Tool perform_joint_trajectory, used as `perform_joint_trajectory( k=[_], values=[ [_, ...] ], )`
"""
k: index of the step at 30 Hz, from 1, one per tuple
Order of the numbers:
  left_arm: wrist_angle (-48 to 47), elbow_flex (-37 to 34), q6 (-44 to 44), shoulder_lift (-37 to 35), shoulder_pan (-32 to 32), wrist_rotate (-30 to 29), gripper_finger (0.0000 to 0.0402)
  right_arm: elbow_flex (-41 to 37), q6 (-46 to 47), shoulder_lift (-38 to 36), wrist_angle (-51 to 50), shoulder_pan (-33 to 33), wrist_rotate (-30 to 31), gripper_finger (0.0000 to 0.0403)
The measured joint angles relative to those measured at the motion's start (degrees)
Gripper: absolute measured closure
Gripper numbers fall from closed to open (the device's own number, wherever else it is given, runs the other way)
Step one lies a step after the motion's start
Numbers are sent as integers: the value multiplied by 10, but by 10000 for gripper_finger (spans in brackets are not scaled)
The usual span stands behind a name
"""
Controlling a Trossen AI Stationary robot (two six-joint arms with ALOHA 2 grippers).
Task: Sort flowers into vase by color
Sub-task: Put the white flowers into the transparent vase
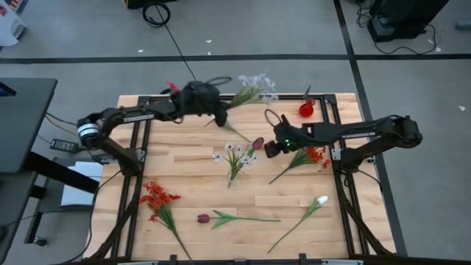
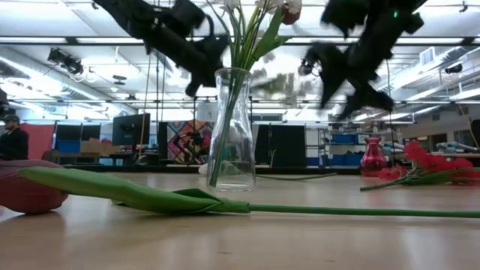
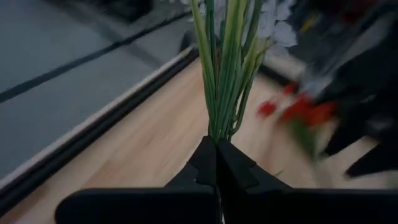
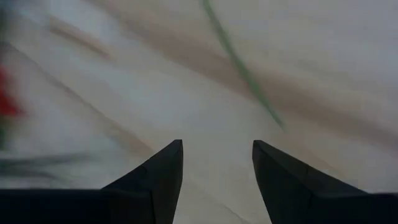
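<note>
My left gripper (image 1: 221, 116) (image 3: 216, 144) hangs over the far middle of the table, shut on a pale lavender-white spray (image 1: 257, 82). In the low view it hovers (image 2: 201, 73) just beside the mouth of a clear glass vase (image 2: 231, 127), and green stems (image 2: 225, 142) stand inside the vase. My right gripper (image 1: 267, 149) (image 4: 217, 152) is open and lifted above the table (image 2: 352, 94). It is next to a dark maroon tulip (image 1: 257, 142) and a red cluster (image 1: 314, 154), touching neither. My left gripper pinches a bundle of several thin green stems (image 3: 221, 121) between its two shut fingers, which lie across the stems. The white blooms (image 3: 273, 28) stand beyond the fingertips. Below the fingers the stems are hidden in the wrist view; the stems in the vase belong to other flowers.
On the table lie a red cluster (image 1: 156, 197) near the left edge, a maroon tulip (image 1: 204, 218) (image 2: 22, 187) near the front, and a white bud (image 1: 321, 200). A small red vase (image 1: 306, 109) (image 2: 373, 157) stands at the far right.
</note>
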Motion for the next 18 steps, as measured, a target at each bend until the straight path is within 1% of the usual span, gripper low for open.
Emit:
perform_joint_trajectory(
  k=[3, 5, 8, 10, 15, 18],
  values=[
    [27, 0, -16, -32, 7, 59, 400, 0, -25, -38, 101, 11, 89, 202],
    [53, 0, -21, -46, 8, 92, 399, 0, -57, -62, 163, 6, 124, 202],
    [111, 1, -17, -55, -1, 141, 398, 1, -118, -84, 256, -9, 122, 202],
    [138, 2, -14, -51, -16, 154, 398, 1, -154, -90, 304, -13, 122, 202],
    [162, 1, -16, -39, -43, 153, 397, 1, -219, -78, 404, -33, 117, 202],
    [176, 1, -21, -38, -46, 145, 396, 1, -261, -57, 483, -39, 97, 203]
  ],
)
